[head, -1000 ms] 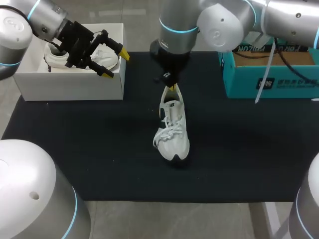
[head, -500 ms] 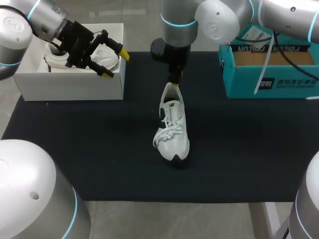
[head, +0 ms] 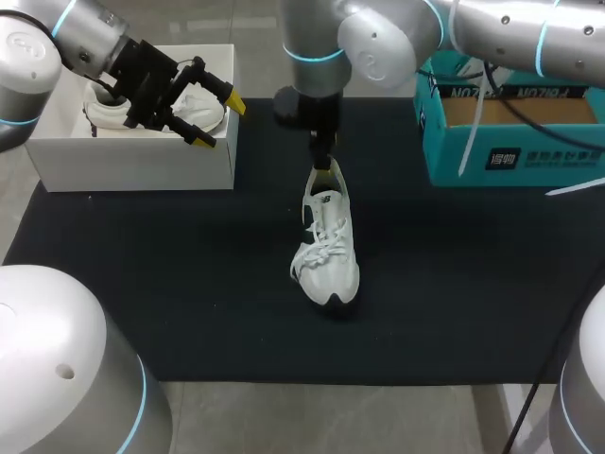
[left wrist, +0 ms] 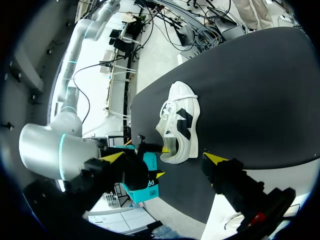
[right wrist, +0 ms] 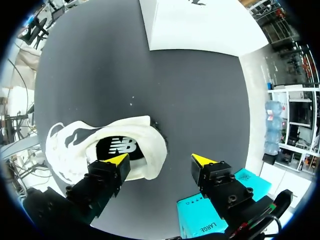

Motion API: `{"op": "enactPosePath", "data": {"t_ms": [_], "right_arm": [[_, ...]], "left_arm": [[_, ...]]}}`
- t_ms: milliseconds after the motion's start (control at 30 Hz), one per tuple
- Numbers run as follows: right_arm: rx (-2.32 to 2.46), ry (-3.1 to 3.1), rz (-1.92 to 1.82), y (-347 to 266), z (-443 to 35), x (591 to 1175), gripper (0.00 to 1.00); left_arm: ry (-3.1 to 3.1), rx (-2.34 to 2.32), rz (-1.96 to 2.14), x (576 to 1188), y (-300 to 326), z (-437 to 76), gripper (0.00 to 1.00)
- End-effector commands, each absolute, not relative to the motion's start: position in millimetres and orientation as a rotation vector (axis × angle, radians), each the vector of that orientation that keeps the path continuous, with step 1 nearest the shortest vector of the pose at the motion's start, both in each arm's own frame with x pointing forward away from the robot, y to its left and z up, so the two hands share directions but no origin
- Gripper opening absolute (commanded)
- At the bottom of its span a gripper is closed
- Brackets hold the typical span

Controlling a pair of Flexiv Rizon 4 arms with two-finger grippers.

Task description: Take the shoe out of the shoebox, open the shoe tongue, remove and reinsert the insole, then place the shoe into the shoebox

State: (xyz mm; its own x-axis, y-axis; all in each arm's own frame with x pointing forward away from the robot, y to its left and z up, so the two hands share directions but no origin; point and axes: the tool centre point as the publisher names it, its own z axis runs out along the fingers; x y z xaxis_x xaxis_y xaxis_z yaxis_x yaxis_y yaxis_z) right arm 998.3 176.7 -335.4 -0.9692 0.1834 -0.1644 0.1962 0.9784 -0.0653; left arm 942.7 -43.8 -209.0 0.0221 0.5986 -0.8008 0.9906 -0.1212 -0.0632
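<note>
White shoe point(right wrist: 150, 145) lies beneath spread right fingers point(right wrist: 118, 160).

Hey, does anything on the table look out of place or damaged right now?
Nothing stands out. The shoe stands upright on the mat with its insole seated inside, and the shoebox looks square and undamaged.

End effector point(right wrist: 161, 159), fingers spread, at heel opening of white shoe point(right wrist: 148, 131)
</note>
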Motion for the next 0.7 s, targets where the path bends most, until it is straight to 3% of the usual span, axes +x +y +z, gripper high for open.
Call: {"op": "enactPosePath", "data": {"t_ms": [33,133,600,700], "right_arm": [[0.267,2.962,-0.111,174.6,-356.6,1003.3,0.87],[0.259,2.958,-0.105,170.0,-366.4,1007.6,0.91],[0.299,3.019,-0.082,168.8,-401.6,1018.5,0.77],[0.3,3.022,-0.082,170.7,-401.8,1019.4,0.8]], "left_arm": [[1.618,1.773,-0.951,942.7,-43.6,-209.1,1.0],[1.618,1.773,-0.951,942.7,-43.6,-209.1,1.0],[1.618,1.773,-0.951,942.7,-43.6,-209.1,1.0],[1.618,1.773,-0.951,942.7,-43.6,-209.1,1.0]]}}
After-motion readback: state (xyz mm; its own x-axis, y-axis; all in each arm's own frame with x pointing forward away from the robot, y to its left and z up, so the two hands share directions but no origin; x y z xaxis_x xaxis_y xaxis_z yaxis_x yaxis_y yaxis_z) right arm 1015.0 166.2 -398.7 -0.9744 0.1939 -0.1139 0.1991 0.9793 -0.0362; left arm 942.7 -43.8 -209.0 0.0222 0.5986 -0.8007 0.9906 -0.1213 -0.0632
